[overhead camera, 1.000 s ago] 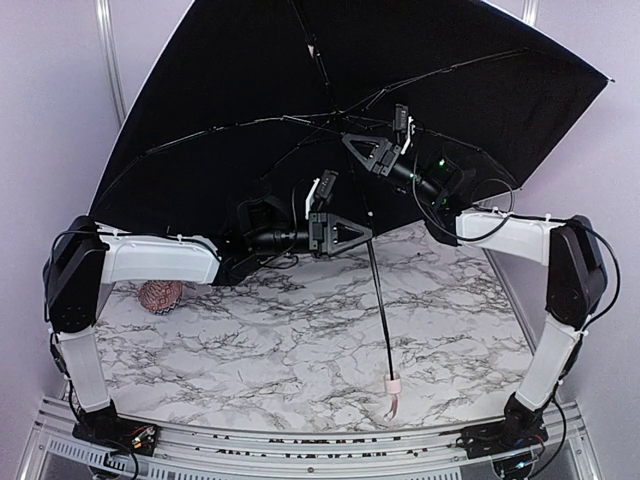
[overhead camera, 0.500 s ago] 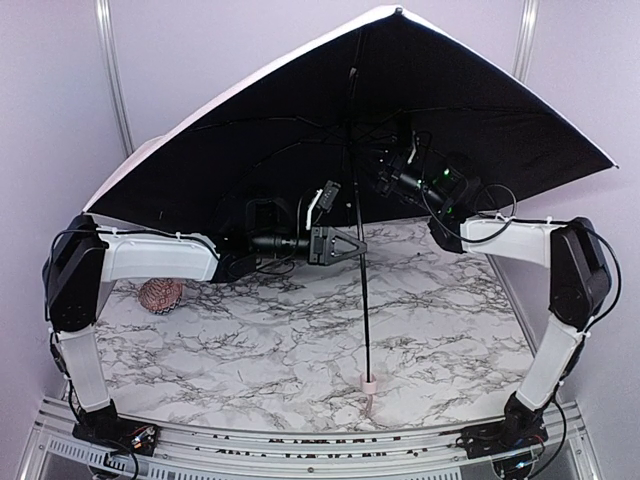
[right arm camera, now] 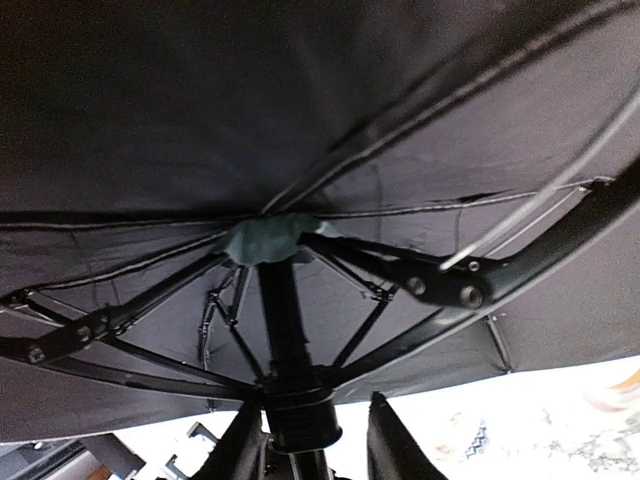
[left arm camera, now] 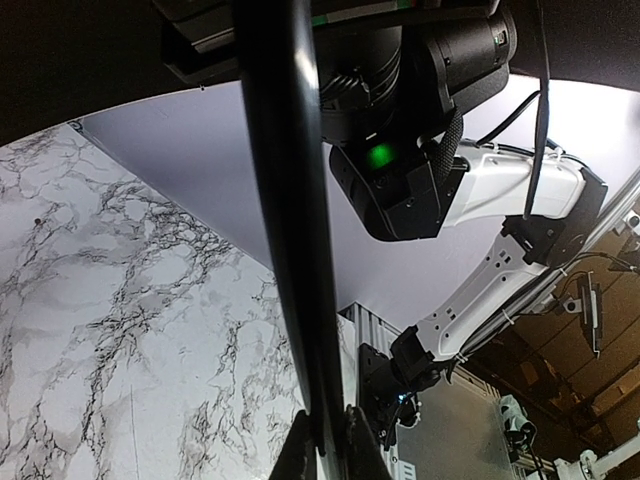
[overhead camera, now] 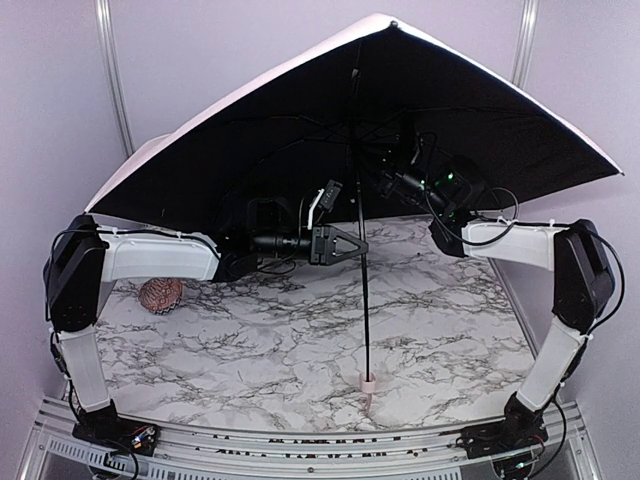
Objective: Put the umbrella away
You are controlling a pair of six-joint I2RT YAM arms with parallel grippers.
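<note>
The open umbrella stands upright over the middle of the table, with the left claw clenched on its pole and the right claw loose around the pole higher up.

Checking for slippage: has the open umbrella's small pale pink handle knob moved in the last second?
Yes. On the pale pink folding umbrella, the small pale pink handle knob has shifted left, toward the reddish-pink knobbly ball.

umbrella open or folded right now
Open: the umbrella canopy is spread wide above the table, ribs extended, shaft roughly upright.
</note>
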